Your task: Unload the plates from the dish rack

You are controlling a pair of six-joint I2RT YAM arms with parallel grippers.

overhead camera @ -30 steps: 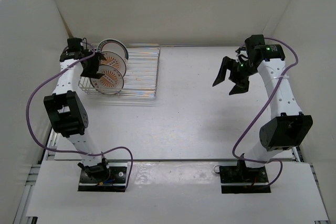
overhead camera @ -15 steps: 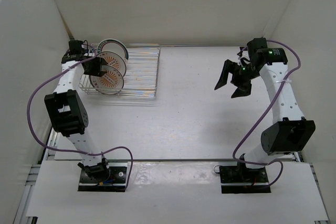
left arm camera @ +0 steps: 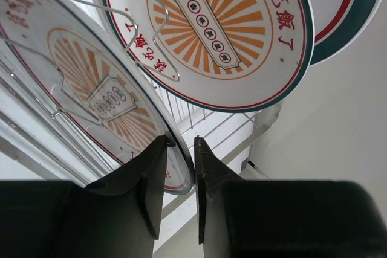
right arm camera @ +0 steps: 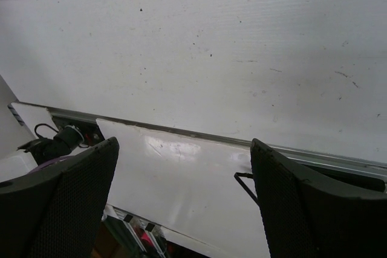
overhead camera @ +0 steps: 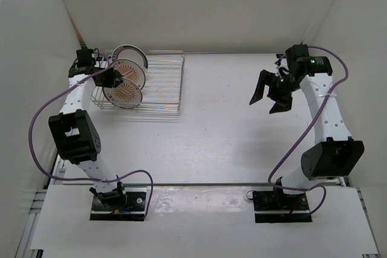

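Observation:
Three plates stand upright in the silver wire dish rack (overhead camera: 163,83) at the back left. The front plate (overhead camera: 123,92) and the middle plate (overhead camera: 132,72) have orange sunburst centres; the back plate (overhead camera: 126,49) has a dark teal rim. My left gripper (overhead camera: 109,78) is at the rack's left end. In the left wrist view its jaws (left arm camera: 180,143) pinch the rim of the front plate (left arm camera: 78,89), with the middle plate (left arm camera: 211,28) and the teal-rimmed plate (left arm camera: 351,10) behind. My right gripper (overhead camera: 270,92) hangs open over the bare table at the right, holding nothing (right arm camera: 183,144).
White enclosure walls close off the left, back and right. The rack's right part (overhead camera: 169,67) holds no plates. A metal rail (right arm camera: 314,156) and a white board run along the table's near edge. Purple cables loop beside both arms.
My left jaws have narrowed from wide open onto the front plate's rim. The right gripper has drifted slightly right, still open.

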